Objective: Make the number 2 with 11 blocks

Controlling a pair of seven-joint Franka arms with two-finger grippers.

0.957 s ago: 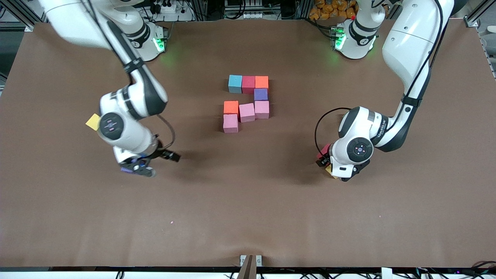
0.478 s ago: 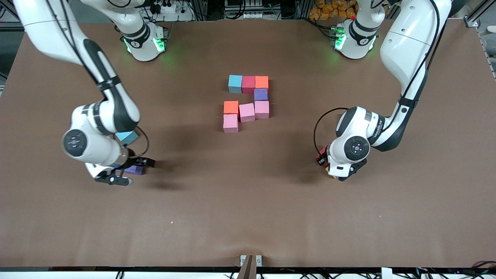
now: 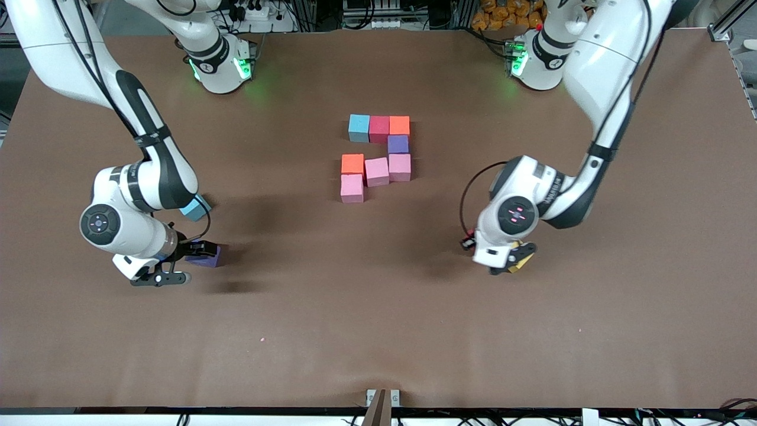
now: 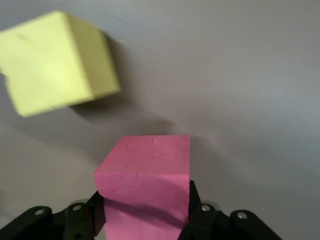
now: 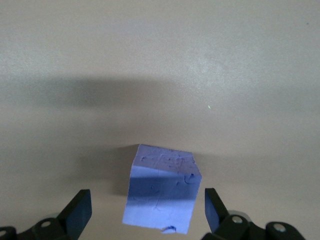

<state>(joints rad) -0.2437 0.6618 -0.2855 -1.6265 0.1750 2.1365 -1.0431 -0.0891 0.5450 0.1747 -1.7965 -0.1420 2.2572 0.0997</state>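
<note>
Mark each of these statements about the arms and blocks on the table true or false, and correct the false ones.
1. The left gripper is shut on a pink block. True.
2. The right gripper is shut on the purple block. False: its fingers stand open on either side of the block, apart from it.
3. A yellow block lies on the table beside the left gripper. True.
4. The grouped blocks in the middle of the table include a green one. False: they are blue, red, orange, purple and pink.
5. The purple block between the right gripper's fingers rests on the table. True.
</note>
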